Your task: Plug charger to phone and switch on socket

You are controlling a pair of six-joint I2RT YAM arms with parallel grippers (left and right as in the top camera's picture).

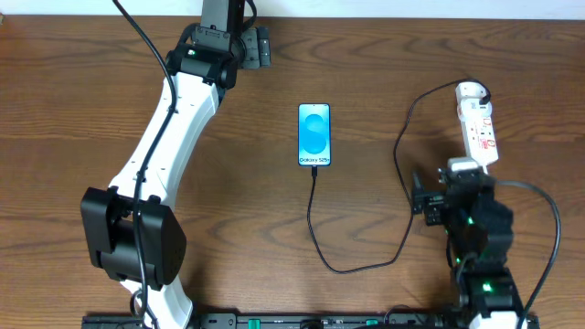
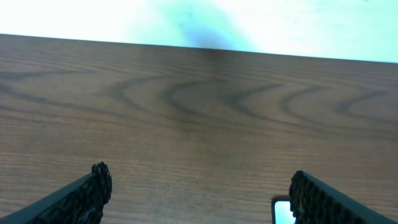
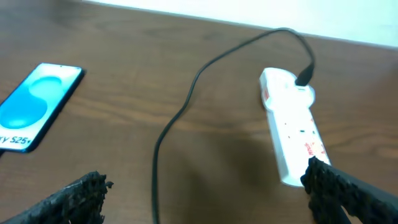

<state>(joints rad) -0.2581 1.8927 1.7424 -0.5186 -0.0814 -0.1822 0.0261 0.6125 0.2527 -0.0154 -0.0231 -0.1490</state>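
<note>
The phone (image 1: pixel 313 134) lies flat mid-table, its cyan screen lit. The black charger cable (image 1: pixel 347 270) meets the phone's lower edge, loops toward the front and climbs to the socket (image 1: pixel 478 128), a white strip at the right. In the right wrist view the cable (image 3: pixel 180 115) ends in a black plug at the far end of the socket (image 3: pixel 292 127), and the phone (image 3: pixel 37 102) lies at left. My right gripper (image 1: pixel 450 187) (image 3: pixel 205 175) is open just before the socket's near end. Near the table's far edge, left of the phone, my left gripper (image 1: pixel 259 46) (image 2: pixel 199 177) is open and empty, a phone corner (image 2: pixel 283 211) beside its right finger.
The wooden table's far edge (image 2: pixel 199 48) meets a white wall close ahead of the left gripper. The left arm (image 1: pixel 174 128) stretches from the front left corner toward the back. The cable's loop lies between the phone and the right arm (image 1: pixel 480 238).
</note>
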